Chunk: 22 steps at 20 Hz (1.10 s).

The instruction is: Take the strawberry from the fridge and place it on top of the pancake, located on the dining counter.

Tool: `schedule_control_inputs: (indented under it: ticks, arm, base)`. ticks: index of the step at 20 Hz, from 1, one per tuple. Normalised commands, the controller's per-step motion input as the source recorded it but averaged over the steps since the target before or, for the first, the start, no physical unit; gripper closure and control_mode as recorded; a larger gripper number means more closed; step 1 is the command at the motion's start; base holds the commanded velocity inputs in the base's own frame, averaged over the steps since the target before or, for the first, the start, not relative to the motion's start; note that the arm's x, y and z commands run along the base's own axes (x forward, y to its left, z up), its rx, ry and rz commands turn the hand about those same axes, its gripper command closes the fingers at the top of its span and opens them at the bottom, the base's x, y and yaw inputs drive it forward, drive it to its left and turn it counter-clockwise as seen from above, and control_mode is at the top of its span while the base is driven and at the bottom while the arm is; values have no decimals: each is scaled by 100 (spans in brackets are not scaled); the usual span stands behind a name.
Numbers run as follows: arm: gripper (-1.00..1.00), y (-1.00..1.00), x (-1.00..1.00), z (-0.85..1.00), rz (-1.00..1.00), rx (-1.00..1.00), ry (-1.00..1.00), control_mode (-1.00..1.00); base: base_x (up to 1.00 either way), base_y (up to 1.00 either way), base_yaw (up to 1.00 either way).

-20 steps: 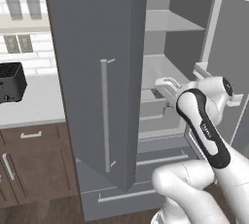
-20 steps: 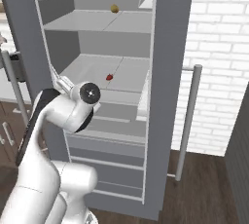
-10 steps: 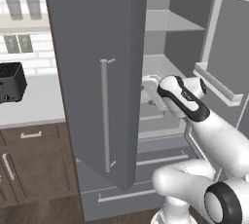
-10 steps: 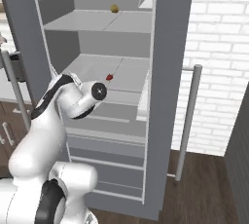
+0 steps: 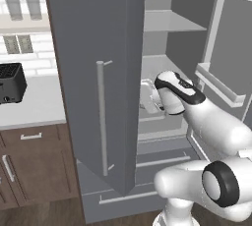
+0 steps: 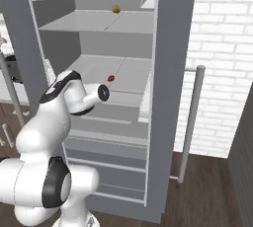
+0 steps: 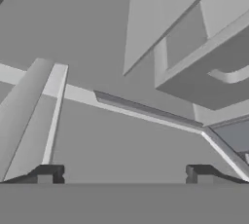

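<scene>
Tall grey fridge [image 6: 170, 73] with both doors swung open, pale grey shelves inside, tiny red strawberry [image 6: 111, 78] lying loose on the fridge's middle shelf

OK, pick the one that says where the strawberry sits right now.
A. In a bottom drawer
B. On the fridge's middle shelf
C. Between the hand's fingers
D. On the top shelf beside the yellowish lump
B: the strawberry lies on the middle shelf of the fridge, one shelf below the yellowish lump.
</scene>
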Motion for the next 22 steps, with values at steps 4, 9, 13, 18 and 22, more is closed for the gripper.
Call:
schedule_control_inputs:
  ticks: [4, 9, 13, 18, 22]
  arm:
    - [-100, 81, -35, 7, 20, 0, -6, -100]
    - [-100, 88, -32, 18, 14, -1, -8, -100]
    - [-100, 94, -17, 24, 8, 0, -4, -100]
    - [-100, 94, 0, 20, 5, 0, 0, -100]
    - [-100, 86, -1, 2, 4, -1, 0, -100]
  base:
    - [0, 0, 0]
    - [0, 0, 0]
    - [0, 0, 0]
    - [0, 0, 0]
    - [0, 0, 0]
